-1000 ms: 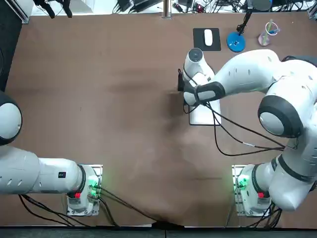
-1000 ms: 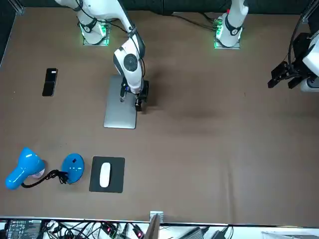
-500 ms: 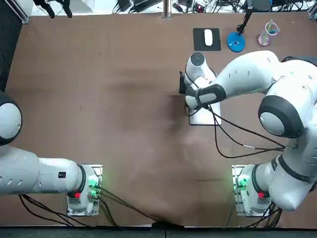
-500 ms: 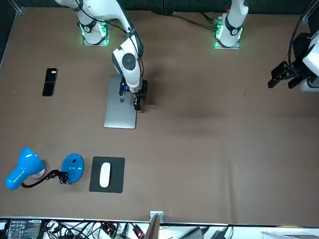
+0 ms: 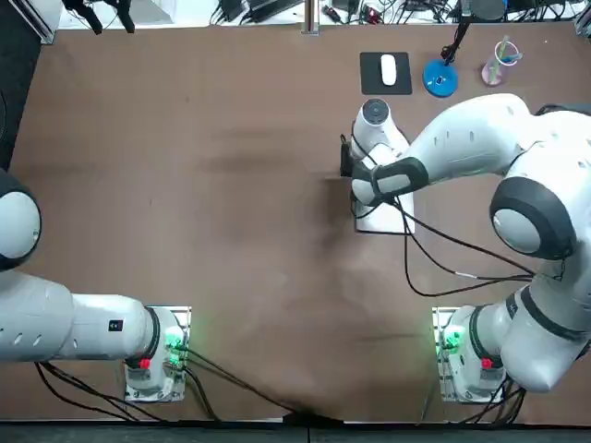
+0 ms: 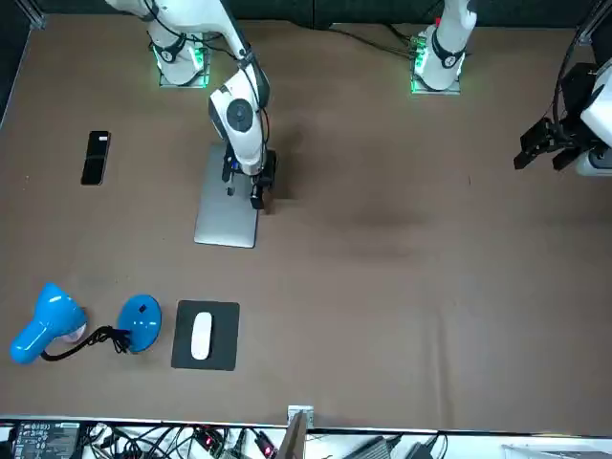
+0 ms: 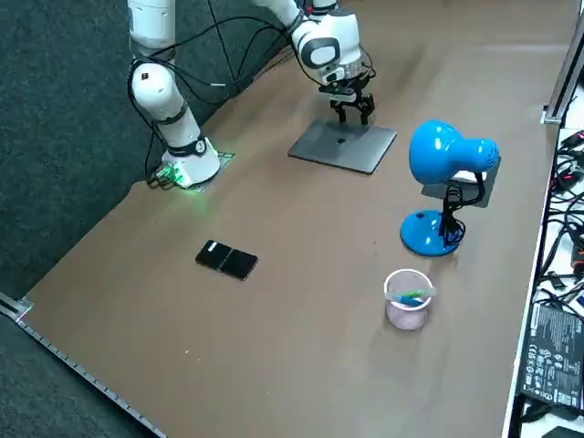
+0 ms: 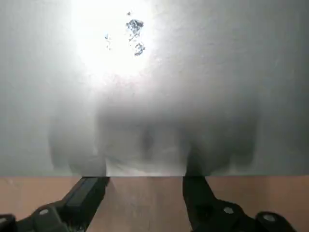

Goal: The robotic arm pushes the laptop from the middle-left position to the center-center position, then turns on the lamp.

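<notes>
Brown table [image 5: 185,185], pretty sparse. The closed laptop [image 6: 227,215] lies flat, left of the middle as the front camera sees it, so on the working arm's side. Lamp [image 6: 53,323] is off in the corner past the mouse [image 6: 201,336], well apart from the laptop.

Right gripper [image 6: 258,191] is down at table level with its fingers [image 8: 89,193] apart and nothing between them. Both tips are right at the laptop's long edge and look to be touching it, roughly halfway along. That's the edge facing the table's middle.

So the push is the step in hand, and imo the contact side is the catch: shoving from this edge would send the laptop away from centre. I'd hop over to the opposite long edge and get low. Put both tips around mid-length so it slides straight instead of spinning, and go slow. Lamp comes after.
</notes>
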Robot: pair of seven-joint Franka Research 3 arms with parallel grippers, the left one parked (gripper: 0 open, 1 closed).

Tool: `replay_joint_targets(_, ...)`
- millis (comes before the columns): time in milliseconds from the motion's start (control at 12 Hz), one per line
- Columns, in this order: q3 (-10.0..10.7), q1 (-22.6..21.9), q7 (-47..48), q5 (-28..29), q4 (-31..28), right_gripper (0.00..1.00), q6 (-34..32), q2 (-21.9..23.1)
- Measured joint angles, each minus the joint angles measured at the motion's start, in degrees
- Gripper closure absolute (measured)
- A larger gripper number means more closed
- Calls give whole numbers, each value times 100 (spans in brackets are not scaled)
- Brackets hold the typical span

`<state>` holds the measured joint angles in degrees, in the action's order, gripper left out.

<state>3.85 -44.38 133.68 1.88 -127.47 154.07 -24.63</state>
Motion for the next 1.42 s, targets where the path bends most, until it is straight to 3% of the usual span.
replay_joint_targets(1083,68,633,-761,0,-859,0,43,491)
replay_joint_targets(1417,95,1011,-1296,0,-1231,0,42,743)
